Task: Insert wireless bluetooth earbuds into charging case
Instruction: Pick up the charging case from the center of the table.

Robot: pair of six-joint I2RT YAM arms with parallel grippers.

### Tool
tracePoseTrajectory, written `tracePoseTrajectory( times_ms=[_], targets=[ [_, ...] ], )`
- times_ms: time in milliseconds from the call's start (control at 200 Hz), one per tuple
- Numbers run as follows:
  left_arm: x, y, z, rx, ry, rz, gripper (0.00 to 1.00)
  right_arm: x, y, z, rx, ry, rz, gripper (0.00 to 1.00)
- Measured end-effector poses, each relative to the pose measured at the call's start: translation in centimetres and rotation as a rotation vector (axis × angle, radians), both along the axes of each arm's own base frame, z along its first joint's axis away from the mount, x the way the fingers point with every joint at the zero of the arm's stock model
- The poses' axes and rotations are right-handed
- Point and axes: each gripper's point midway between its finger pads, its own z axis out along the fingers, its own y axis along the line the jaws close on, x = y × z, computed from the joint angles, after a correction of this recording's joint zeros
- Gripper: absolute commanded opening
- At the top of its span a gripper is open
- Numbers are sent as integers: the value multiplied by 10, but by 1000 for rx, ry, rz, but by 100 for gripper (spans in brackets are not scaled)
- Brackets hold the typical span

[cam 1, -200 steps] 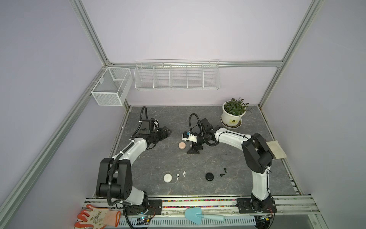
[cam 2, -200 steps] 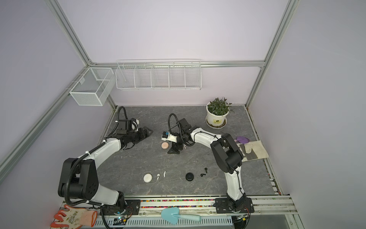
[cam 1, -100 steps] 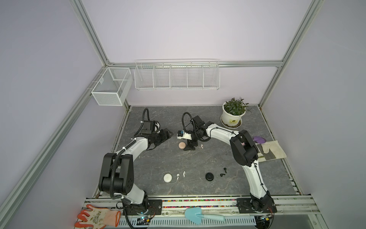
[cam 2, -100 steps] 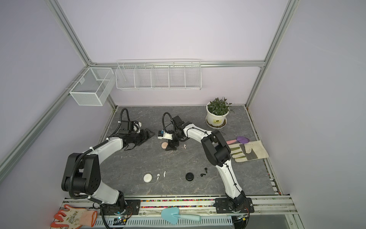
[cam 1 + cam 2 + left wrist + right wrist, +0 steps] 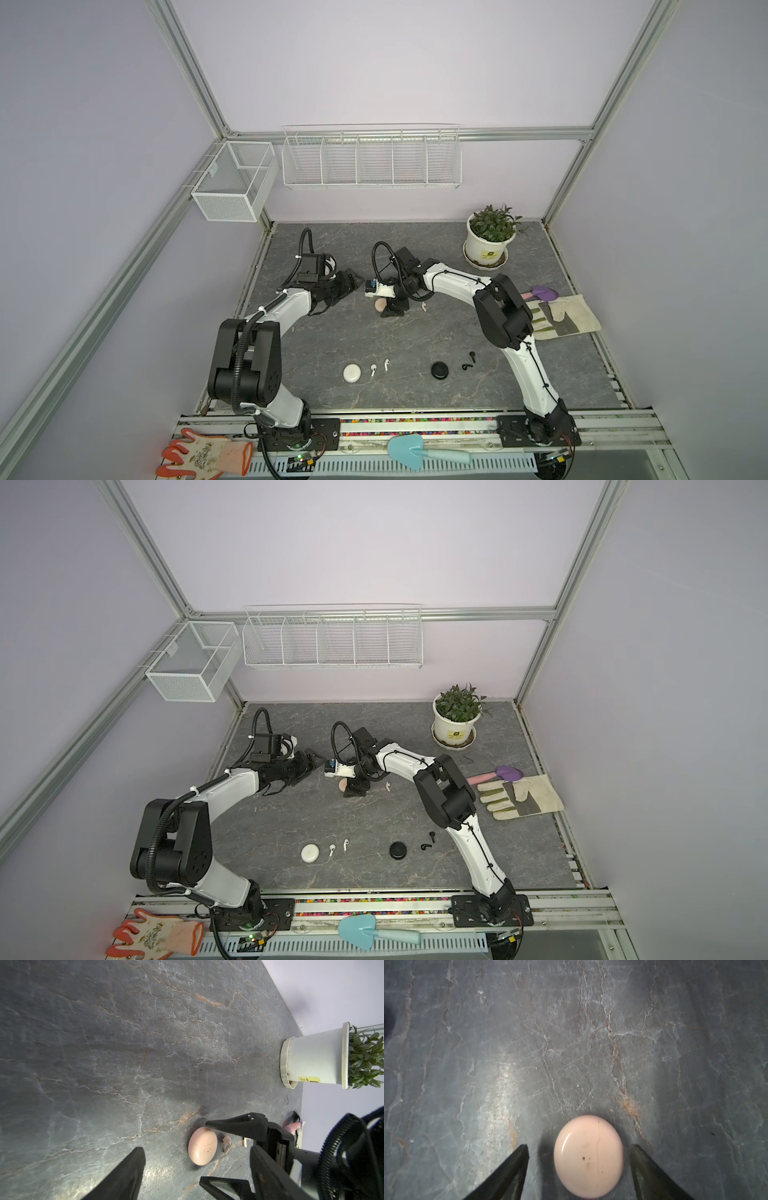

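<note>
A pink round charging case point(image 5: 588, 1159) lies on the slate table, seen in both top views point(image 5: 378, 305) point(image 5: 343, 786). My right gripper point(image 5: 579, 1147) is open astride it, both fingers clear of its sides. One pale earbud point(image 5: 226, 1144) lies just beside the case point(image 5: 424, 306). My left gripper point(image 5: 352, 283) hovers open a little to the case's left, holding nothing. Near the front edge sit a white case point(image 5: 351, 372) with two white earbuds point(image 5: 372, 369), and a black case point(image 5: 439, 370) with two black earbuds point(image 5: 466, 367).
A potted plant point(image 5: 490, 241) stands at the back right. A work glove point(image 5: 561, 316) and a purple trowel point(image 5: 542, 293) lie at the right edge. Wire baskets point(image 5: 370, 160) hang on the back wall. An orange glove point(image 5: 203, 455) and a blue trowel point(image 5: 415, 455) rest on the front rail.
My right arm has swung left and brought its open fingers down around the pink case, narrowing slightly. The left arm has hardly moved.
</note>
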Motion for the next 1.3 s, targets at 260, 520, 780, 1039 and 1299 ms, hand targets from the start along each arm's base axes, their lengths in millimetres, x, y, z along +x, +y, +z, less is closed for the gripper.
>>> tracePoseTrajectory(
  times_ms=[260,520,780,1039,1299],
  targets=[
    [-6,0,-7,-9,19,2,80,4,-3,-4,-37,-25,-22,67],
    [-10,1,-13,-12,30,8,80,6,-2,-8,-51,-28,-35,58],
    [-17,12,-15,-19,34,38,79,5,-1,-8,-49,-14,-54,50],
    [-33,21,-9,-35,25,68,78,4,3,-8,4,-14,-81,40],
    [-61,14,-19,-110,63,43,73,-1,3,11,85,-37,-115,37]
  ],
)
